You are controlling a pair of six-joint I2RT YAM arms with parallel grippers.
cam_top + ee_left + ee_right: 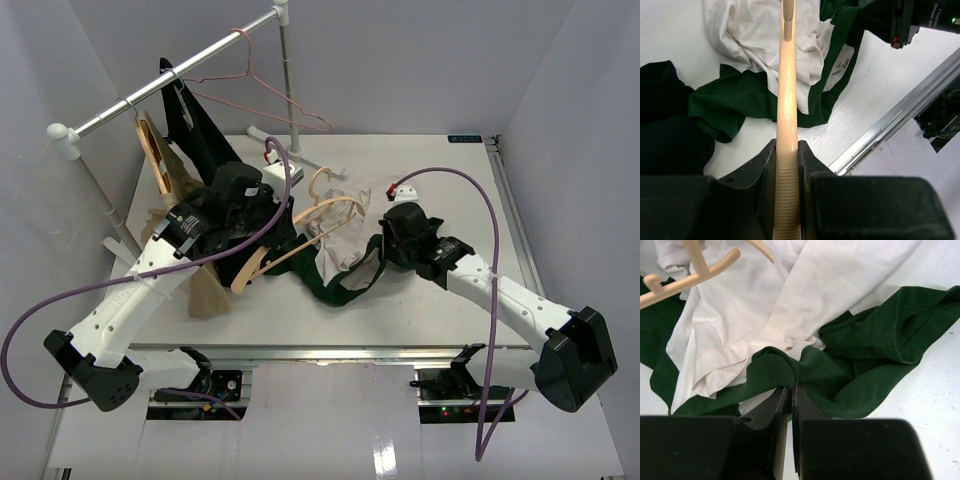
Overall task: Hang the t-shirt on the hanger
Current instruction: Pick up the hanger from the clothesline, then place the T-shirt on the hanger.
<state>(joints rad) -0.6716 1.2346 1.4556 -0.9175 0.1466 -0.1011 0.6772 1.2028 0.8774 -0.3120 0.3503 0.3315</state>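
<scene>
The t-shirt (345, 262), dark green with a cream-white panel, lies crumpled at the table's middle. It also shows in the left wrist view (755, 35) and the right wrist view (870, 345). The wooden hanger (305, 238) is held slanted over its left part, with the hook (322, 180) to the far side. My left gripper (250, 255) is shut on the hanger's ribbed arm end (787, 180), and the arm (787, 75) reaches out over the shirt. My right gripper (383, 250) is shut on a dark green ribbed edge of the t-shirt (772, 367), held above the table. The hanger's other arm (690, 277) is in the air above the cream panel.
A clothes rail (170, 85) crosses the back left, carrying a pink wire hanger (270, 95), a black garment (195, 125) and another wooden hanger (150, 150). A tan garment (205, 292) and black cloth (665, 125) lie under my left arm. The table's metal front edge (330, 347) is close.
</scene>
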